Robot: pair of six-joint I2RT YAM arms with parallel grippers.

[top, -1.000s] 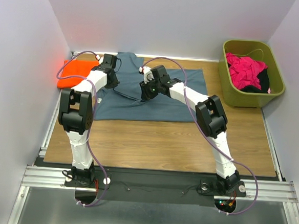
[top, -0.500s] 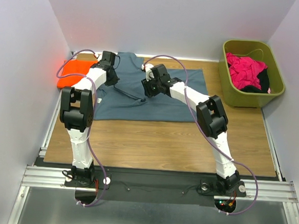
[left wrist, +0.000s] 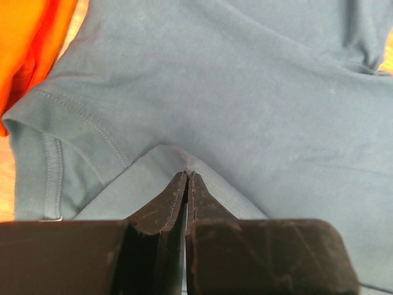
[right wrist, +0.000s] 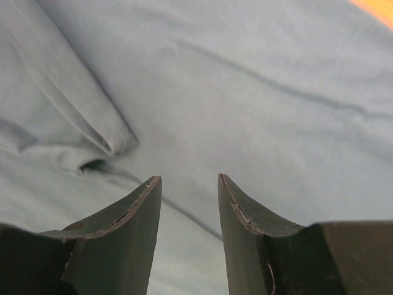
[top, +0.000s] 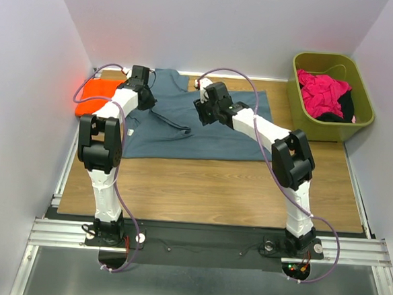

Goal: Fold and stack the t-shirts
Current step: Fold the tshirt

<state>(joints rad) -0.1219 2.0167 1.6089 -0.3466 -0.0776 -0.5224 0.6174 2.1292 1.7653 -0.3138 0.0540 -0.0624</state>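
The blue-grey shirt (top: 211, 132) lies spread on the wooden table (top: 214, 189), and I give every place from it. Your left gripper (left wrist: 187, 175) is clenched on this shirt. Its two fingers are pressed together over a stitched seam near the shirt's left sleeve, and the cloth rises in a small peak to the tips. Your right gripper (right wrist: 189, 179) hangs over the middle of the shirt with the jaws apart and nothing between them. A loose ridge of cloth lies just to the left of it.

For a good fold, I think you should first lower the right gripper onto an edge of the cloth and close it there — only then lift with both arms together. If one side alone pulls, such soft cloth will probably drag and wrinkle. Carry it low and slowly.

The orange shirt (top: 99, 93) lies against the left edge of the blue-grey shirt, very close to the left sleeve, so take care that you do not catch it too.

On the near side of the shirt there is bare wood for laying the fold. To its right, a little apart, stands a green bin (top: 297, 107) with pink cloth (top: 322, 92) inside. Pale walls (top: 225, 28) close the space behind the shirt and on both sides — keep your swings short.
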